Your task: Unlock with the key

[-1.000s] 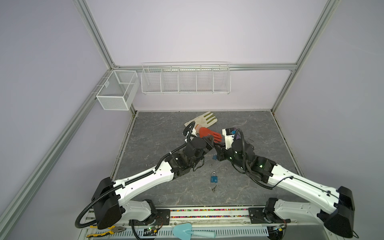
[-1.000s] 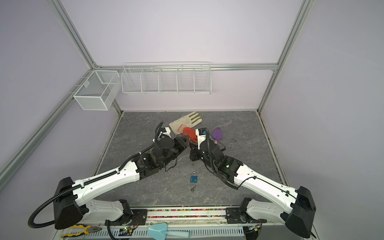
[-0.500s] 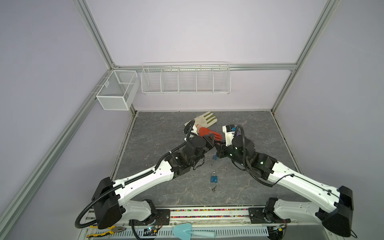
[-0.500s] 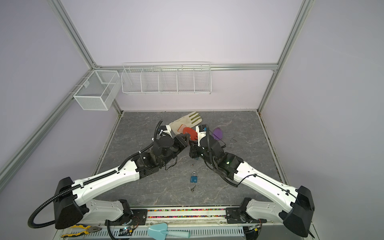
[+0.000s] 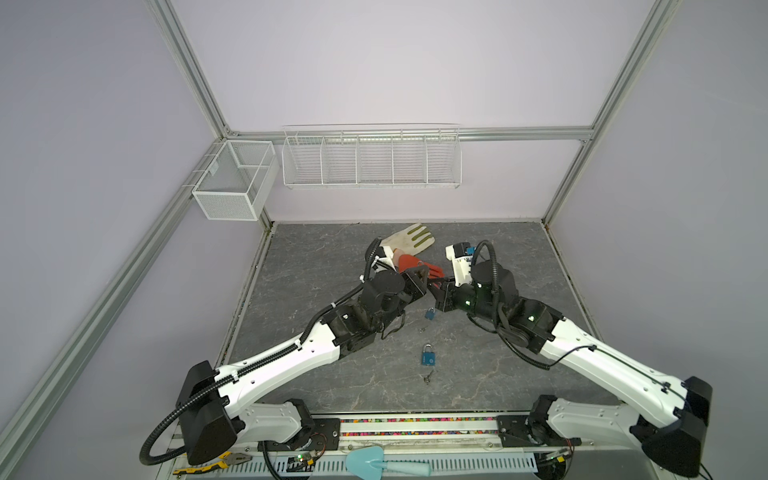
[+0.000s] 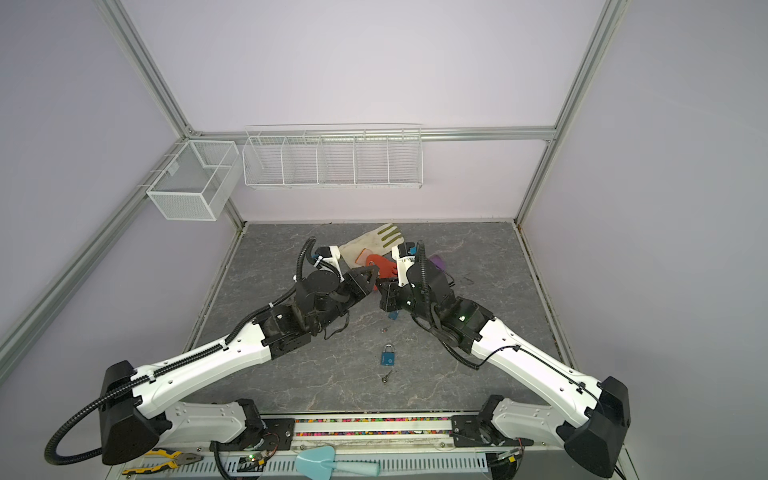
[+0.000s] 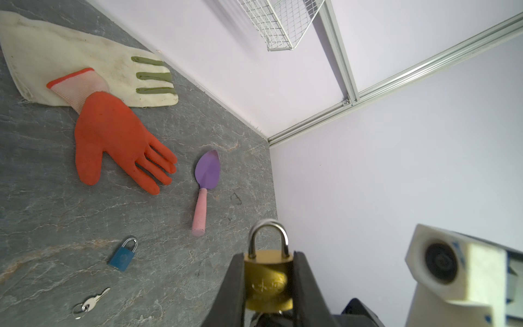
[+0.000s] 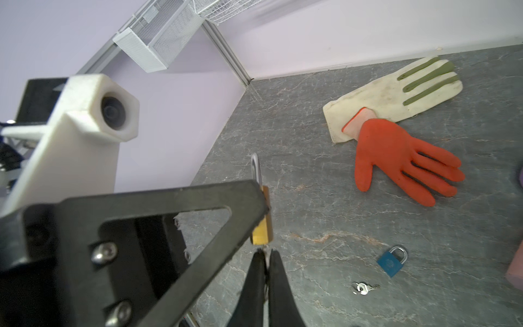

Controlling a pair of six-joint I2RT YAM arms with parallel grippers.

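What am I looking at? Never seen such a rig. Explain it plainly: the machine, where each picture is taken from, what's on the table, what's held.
A robot: left arm and right arm at a grey table, each ending in a two-fingered gripper. Two pictures look down from overhead; two come from cameras on the wrists. The left gripper clamps a brass padlock. The right gripper is shut on what looks like a small key at the padlock's underside. On the table lie an orange glove, a white glove, a purple trowel, a blue padlock with a loose key, plus a second blue padlock and second loose key.
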